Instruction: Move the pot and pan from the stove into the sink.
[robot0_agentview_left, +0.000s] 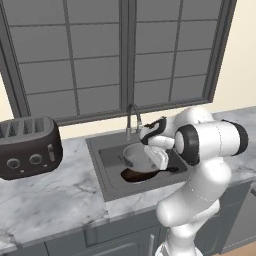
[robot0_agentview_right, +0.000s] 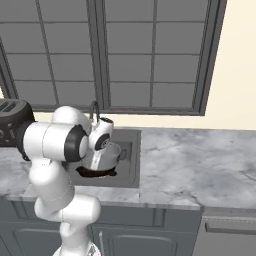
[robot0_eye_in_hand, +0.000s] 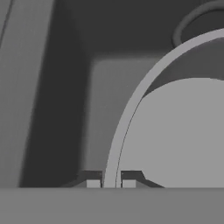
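My gripper (robot0_eye_in_hand: 110, 183) is shut on the thin rim of the silver-grey pot (robot0_eye_in_hand: 175, 131), one finger on each side of the rim. The pot (robot0_agentview_left: 136, 156) hangs tilted inside the grey sink (robot0_agentview_left: 100, 150), just over the black pan (robot0_agentview_left: 134, 175), which lies on the sink floor with its handle pointing right. From the right side the pot (robot0_agentview_right: 113, 150) sits beside my hand, with the pan (robot0_agentview_right: 95, 173) dark beneath it. Whether the pot touches the pan, I cannot tell. The stove is out of view.
A gooseneck faucet (robot0_agentview_left: 132, 117) rises behind the sink, close to my wrist. A black toaster (robot0_agentview_left: 27, 147) stands on the marble counter to the left. To the right of the basin lies a wide stretch of counter (robot0_agentview_right: 200, 165). A window fills the wall behind.
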